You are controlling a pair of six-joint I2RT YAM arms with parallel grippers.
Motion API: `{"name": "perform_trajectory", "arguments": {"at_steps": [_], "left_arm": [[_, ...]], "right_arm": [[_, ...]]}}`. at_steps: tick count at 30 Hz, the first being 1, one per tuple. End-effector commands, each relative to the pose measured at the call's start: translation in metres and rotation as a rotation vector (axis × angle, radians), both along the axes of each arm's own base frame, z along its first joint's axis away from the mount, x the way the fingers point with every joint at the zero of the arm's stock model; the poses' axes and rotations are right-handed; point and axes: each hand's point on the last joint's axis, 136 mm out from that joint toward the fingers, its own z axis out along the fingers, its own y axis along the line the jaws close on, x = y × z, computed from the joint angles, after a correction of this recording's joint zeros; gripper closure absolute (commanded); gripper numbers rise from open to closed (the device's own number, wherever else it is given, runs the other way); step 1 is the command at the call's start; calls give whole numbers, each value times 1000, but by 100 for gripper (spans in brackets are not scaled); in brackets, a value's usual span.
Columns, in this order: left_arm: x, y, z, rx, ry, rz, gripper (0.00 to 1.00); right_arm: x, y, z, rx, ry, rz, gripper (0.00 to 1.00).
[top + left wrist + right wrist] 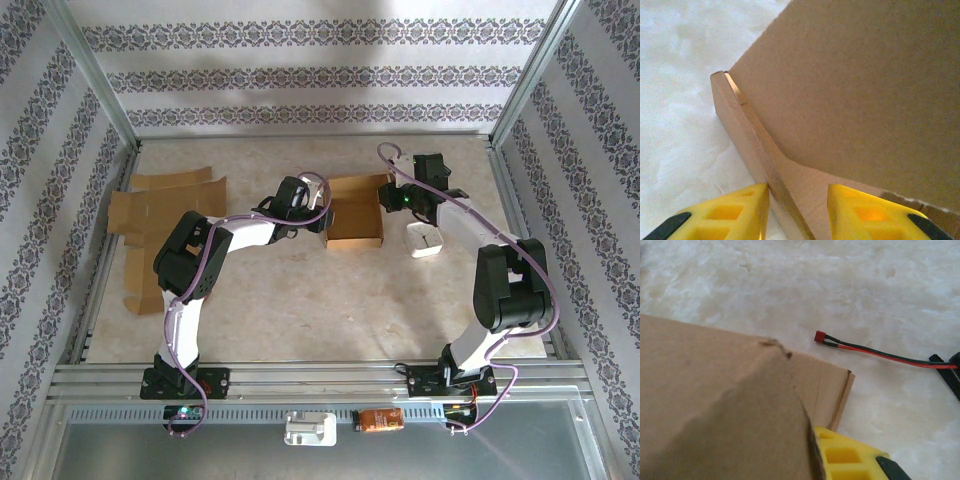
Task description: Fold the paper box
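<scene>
Top view, box: the paper box (355, 212) is found mid-table between the two arms, part-formed, its open side up.
Top view, left arm: the left gripper (312, 208) is set at the box's left wall.
Top view, right arm: the right gripper (392, 197) is set at the box's right side, toward the far corner.
Top view, surroundings: flat cardboard sheets (165, 215) lie well apart at the left of the table (300, 310). A white block (425, 240) lies just beside the box's near right corner.
Left wrist, claw: the yellow fingers (740, 212) are seen partly parted, astride the side wall (747, 135). The outer one is close against the wall and a gap is left at the inner one, so no clamp is seen.
Left wrist, box: the wall is doubled over and upright. A broad panel (860, 90) leans across the interior.
Right wrist, claw: one yellow finger (850, 457) is seen just under a cardboard flap (725, 405), and its partner is hidden by the flap. Whether the flap is pinched cannot be told.
Right wrist, surroundings: a red-and-black wire (875, 352) lies on the table beyond the box corner, apart from it.
Handling, judged: the box is taken to be light, stiff across its panels and weak along the creases. It is likely to skate on the smooth table if pushed unbraced.
Hold, judged: thin wall and flap edges near a crease are best taken, with one wall pinned while the other is turned. Corners are easily crushed.
</scene>
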Motion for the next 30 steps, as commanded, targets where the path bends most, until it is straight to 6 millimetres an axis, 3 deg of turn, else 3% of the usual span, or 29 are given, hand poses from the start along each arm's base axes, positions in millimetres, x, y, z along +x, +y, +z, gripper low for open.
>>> {"name": "perform_trajectory", "arguments": {"at_steps": [1,9,16,21,30], "left_arm": [[-1,-6,1,-9,17,-9,65],[-2,6,2,-37,32,42,64],[-1,27,4,-44,41,62,63],[-13,20,18,-108,-5,-7,56],[-27,26,39,-147,-57,-7,34]], "right_arm": [[-13,13,-20,-1,44,8,86],[-7,15,-33,7,84,-149,82],[-12,32,-54,-82,91,-183,81],[-11,18,-65,-93,100,-289,82],[-8,23,-68,-64,105,-287,81]]}}
